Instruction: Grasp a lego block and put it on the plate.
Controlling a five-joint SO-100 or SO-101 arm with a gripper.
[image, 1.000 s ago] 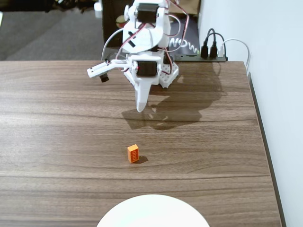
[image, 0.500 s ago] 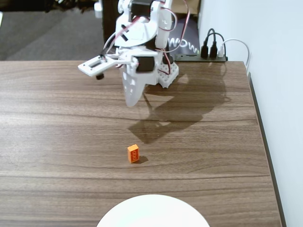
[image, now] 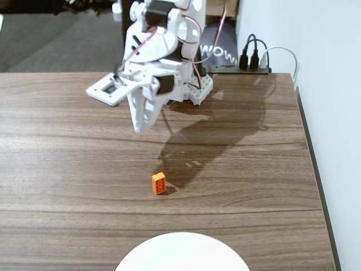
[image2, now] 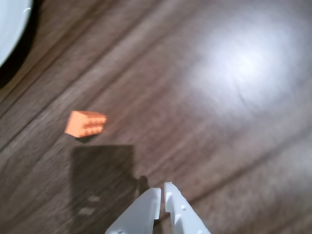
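Note:
The orange lego block point(image: 159, 183) stands on the wooden table, a little in front of the arm's shadow; it also shows in the wrist view point(image2: 86, 123), studs facing the camera. The white plate point(image: 181, 254) is cut off by the bottom edge of the fixed view, and only its rim shows at the top left of the wrist view point(image2: 10, 29). My white gripper point(image: 139, 127) hangs in the air above the table, well behind the block and apart from it. In the wrist view the gripper point(image2: 163, 187) has its two jaws together with nothing between them.
The arm's base point(image: 194, 84) stands at the table's far edge. A black power strip with cables point(image: 248, 65) lies behind it by the white wall. The table's right edge point(image: 316, 169) runs close to the wall.

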